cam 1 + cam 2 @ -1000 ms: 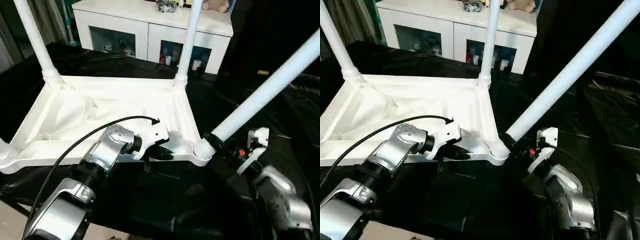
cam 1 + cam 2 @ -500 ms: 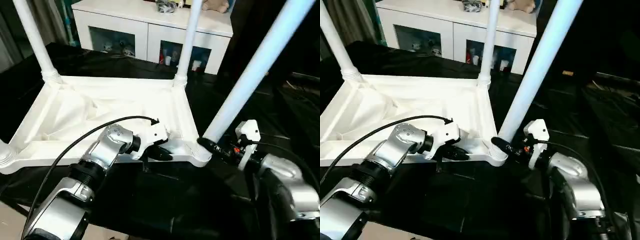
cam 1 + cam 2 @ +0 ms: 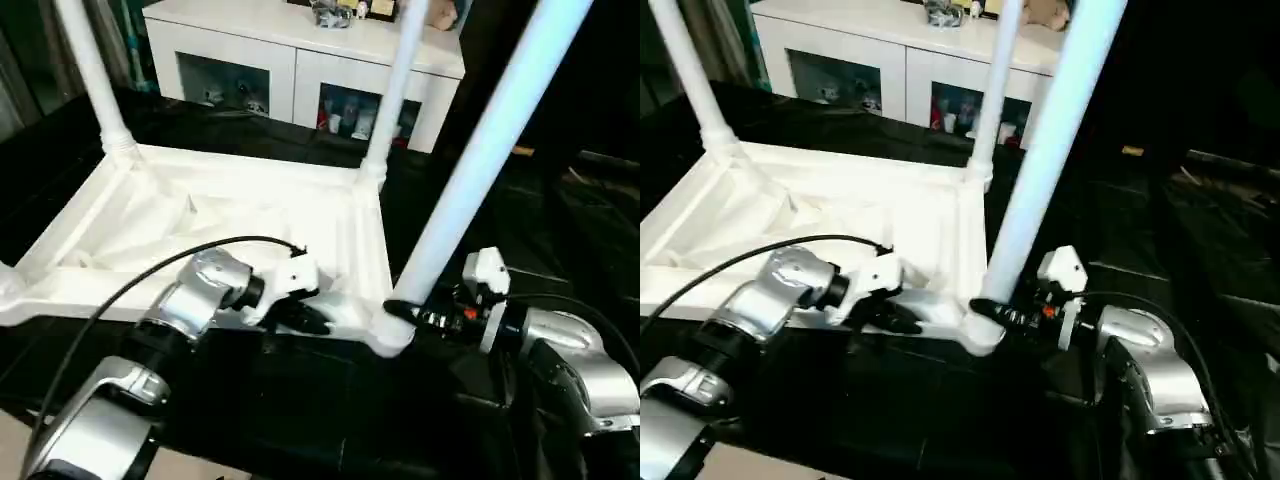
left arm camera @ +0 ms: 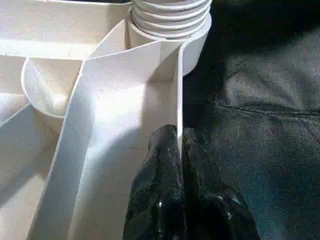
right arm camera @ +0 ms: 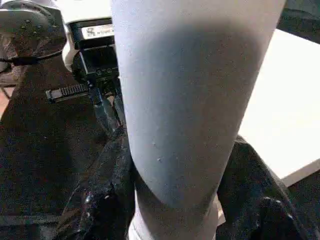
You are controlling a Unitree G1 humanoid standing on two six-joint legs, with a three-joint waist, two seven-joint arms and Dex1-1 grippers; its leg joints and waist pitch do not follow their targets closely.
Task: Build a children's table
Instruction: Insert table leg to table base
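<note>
The children's table lies upside down on a black-covered surface, its white tabletop [image 3: 230, 215] showing the ribbed underside. Two legs stand in the far corner sockets, one on the left [image 3: 92, 70] and one on the right [image 3: 395, 90]. A third leg [image 3: 480, 150] rises steeply from the near right socket [image 3: 388, 335]. My right gripper [image 3: 405, 312] is shut around this leg just above the socket, with a black finger [image 5: 112, 195] on each side. My left gripper [image 3: 310, 318] is shut on the tabletop's near rim [image 4: 177, 115], pinching the thin wall close to that same socket.
A white glass-door cabinet [image 3: 300, 50] stands behind the table with small items on top. Black cloth [image 3: 560, 220] covers the surface to the right and in front. A black cable [image 3: 180, 260] arcs over my left forearm.
The near right leg has swung from leaning far to the right to nearly upright, and my right gripper has moved left with it towards the socket. My left gripper keeps its hold on the rim.
</note>
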